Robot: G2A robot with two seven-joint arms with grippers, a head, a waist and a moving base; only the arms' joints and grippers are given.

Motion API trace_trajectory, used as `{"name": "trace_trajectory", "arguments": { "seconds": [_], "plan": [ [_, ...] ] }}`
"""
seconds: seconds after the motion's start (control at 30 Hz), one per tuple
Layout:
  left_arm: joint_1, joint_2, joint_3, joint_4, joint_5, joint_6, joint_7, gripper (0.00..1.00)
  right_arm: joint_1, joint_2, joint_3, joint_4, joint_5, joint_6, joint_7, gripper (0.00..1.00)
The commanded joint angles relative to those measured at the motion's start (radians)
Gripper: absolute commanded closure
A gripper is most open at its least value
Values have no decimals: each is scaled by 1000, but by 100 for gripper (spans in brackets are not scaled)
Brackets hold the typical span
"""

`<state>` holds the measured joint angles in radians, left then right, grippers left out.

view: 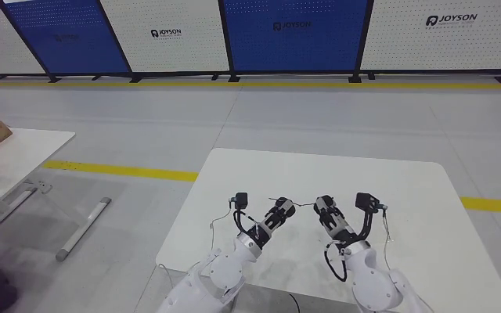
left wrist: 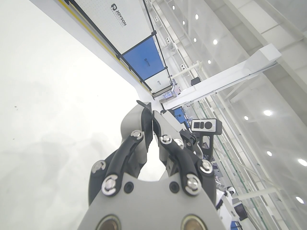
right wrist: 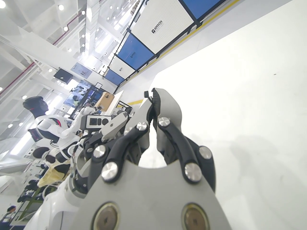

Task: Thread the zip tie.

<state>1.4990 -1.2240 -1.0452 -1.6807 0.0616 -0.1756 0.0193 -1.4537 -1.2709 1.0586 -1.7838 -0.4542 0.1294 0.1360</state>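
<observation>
From above, two thin dark zip ties meet in a bent line between the two grippers, held up over the white table (view: 407, 180). The left gripper (view: 282, 210) pinches one partway along and the right gripper (view: 322, 206) pinches the other.

At the left wrist, the fingers are pressed together and a black stub of its tie sticks out just past their tips.

At the right wrist, the fingers are clamped tight as well. What sits between them is too small to make out there.
</observation>
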Motion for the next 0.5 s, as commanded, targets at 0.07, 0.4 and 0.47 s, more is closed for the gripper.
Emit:
{"name": "trace_trajectory", "arguments": {
  "seconds": [0.07,0.4,0.47],
  "plan": [
    [0,0,0,0,0,0,0,100,-6,0,5,-6,4,-8,12,100],
    [0,0,0,0,0,0,0,100,-26,-2,32,-22,16,-21,-4,100],
    [0,0,0,0,0,0,0,100,-27,-3,34,-22,15,-22,-1,100]
  ]
}}
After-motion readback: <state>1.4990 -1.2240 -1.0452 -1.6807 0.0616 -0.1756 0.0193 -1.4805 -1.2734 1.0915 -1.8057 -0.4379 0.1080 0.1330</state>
